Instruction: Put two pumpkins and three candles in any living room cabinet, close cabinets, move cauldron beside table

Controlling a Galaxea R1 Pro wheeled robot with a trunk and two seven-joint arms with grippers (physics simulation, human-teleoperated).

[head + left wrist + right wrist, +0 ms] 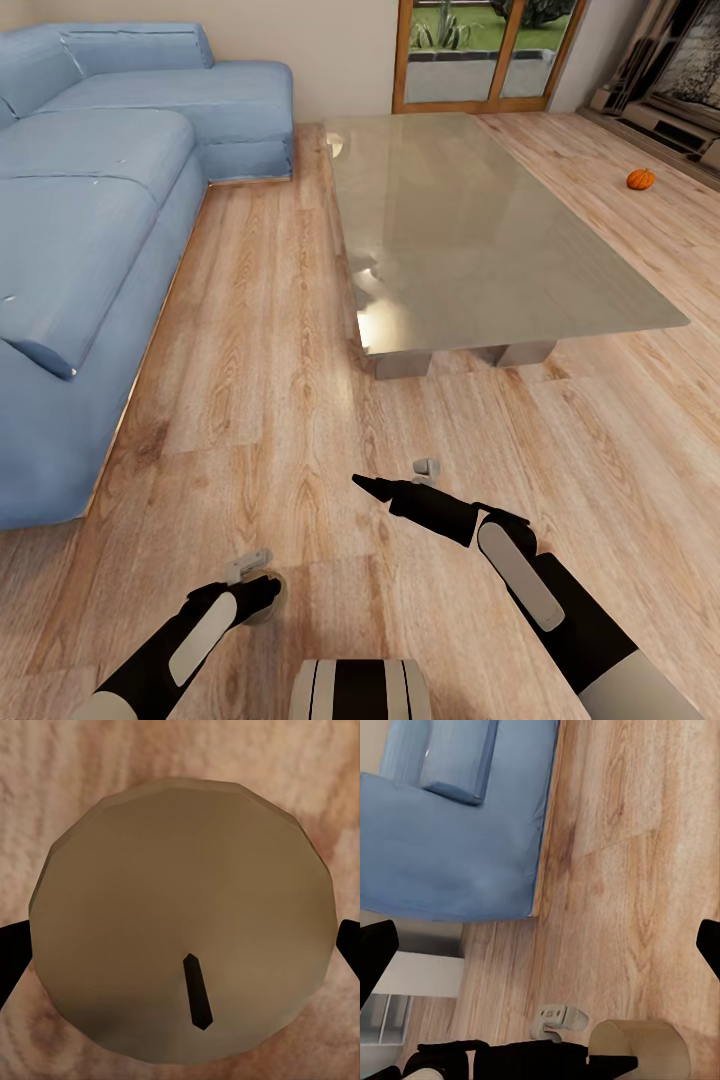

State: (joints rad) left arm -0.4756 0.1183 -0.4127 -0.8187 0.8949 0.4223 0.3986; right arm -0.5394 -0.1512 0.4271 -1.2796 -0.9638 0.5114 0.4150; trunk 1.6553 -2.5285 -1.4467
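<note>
L end effector [262, 598]: being held low over the floor, pointing straight down at a candle [182, 919]; fingers [12, 956] being kept spread, one dark tip at each side of the candle in the L wrist view, contact can't be told, nothing pinched yet.
Key relation: candle being framed dead centre betw. the tips, directly below L end effector; candle standing upright on the floor, long axis vertical, wick up. L arm is clearly the nearer one.
R end effector [372, 486]: being held out fwd above the floor, apart from the candle; tips at the frame edges in R wrist view, so judged spread; nothing being carried.
Candle, other views: partly seen under the L end effector in head view; also seen in R wrist view [639, 1048], beside the L arm.
Pumpkin [640, 179]: lying on the floor far R, beyond the grey coffee table [470, 215], well apart from both arms.
Sofa [90, 210]: blue, at L.
Next move (judged): L descent & closing being called for.
</note>
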